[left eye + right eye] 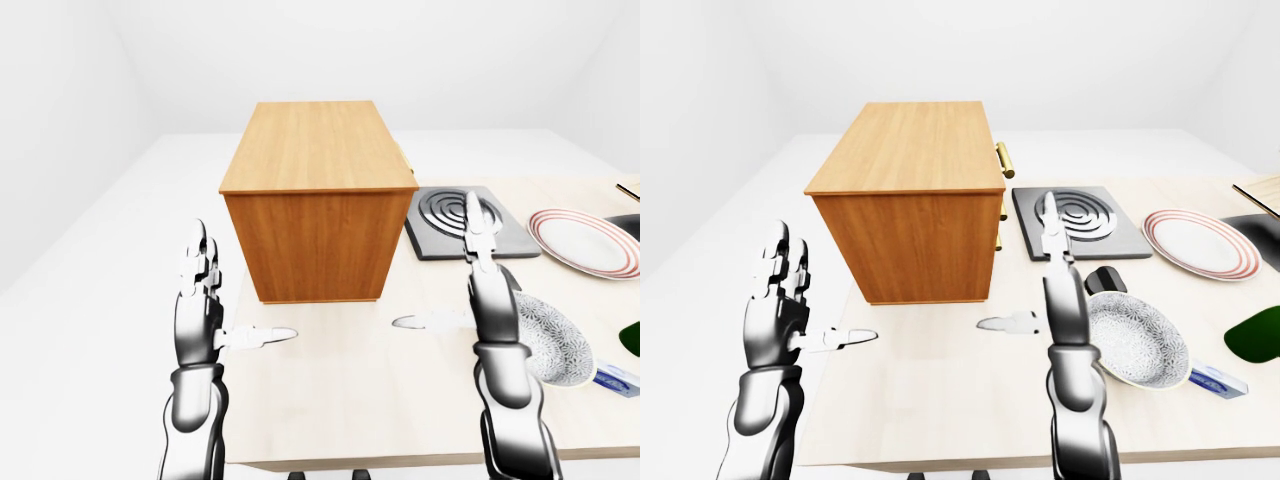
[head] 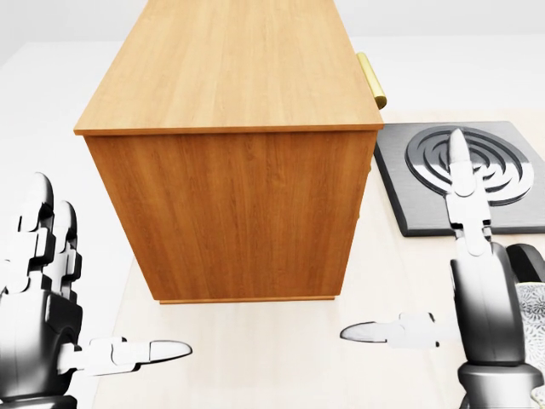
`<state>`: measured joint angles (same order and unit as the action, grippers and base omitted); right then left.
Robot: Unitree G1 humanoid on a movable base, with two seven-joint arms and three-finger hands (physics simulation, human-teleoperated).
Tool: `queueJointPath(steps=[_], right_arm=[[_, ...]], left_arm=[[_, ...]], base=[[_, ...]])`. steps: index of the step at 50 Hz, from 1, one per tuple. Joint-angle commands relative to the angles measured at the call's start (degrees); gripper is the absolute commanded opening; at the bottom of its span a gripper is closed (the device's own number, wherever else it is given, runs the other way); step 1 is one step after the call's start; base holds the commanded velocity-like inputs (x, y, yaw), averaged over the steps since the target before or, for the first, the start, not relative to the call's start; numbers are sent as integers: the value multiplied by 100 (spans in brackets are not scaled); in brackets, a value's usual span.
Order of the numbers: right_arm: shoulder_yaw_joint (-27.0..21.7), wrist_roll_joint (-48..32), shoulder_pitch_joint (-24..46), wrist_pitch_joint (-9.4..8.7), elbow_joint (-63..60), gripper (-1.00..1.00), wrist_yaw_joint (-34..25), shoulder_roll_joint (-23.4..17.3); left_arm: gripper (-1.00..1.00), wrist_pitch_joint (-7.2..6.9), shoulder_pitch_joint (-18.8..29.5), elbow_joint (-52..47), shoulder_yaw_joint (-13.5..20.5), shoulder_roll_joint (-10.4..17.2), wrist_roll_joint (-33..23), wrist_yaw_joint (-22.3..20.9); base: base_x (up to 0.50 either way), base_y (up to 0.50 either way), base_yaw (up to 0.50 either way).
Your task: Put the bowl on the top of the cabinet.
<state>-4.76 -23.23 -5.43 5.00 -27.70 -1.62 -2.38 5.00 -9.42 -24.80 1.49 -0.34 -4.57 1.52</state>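
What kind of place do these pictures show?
Probably a simulated kitchen workspace: a pale wooden table carries a square grey hob with spiral rings, a white plate with red rim stripes and a grey patterned bowl, beside a brown wooden cabinet.

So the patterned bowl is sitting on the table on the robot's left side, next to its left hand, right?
Not quite. The patterned bowl does sit on the table, but on the robot's right side, beside its right hand, not the left. The right-eye view shows it.
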Motion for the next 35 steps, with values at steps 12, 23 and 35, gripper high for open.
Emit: queueJointPath(steps=[12,23,35], right_arm=[[-799,-1659,-63,0,442,100,-928,-425],[-1154,-2062,-184,0,127,100,-1589,-480],[-1744,-1981,-643,0,-247,100,-2162,-326]], left_arm=[[100,0,17,49,-9,3,-29,37],[100,0,7,47,-19,2,-35,30],[100,0,-16,67,-43,-1,-63,49]], base=[[0,0,0],[0,0,0],[0,0,0]])
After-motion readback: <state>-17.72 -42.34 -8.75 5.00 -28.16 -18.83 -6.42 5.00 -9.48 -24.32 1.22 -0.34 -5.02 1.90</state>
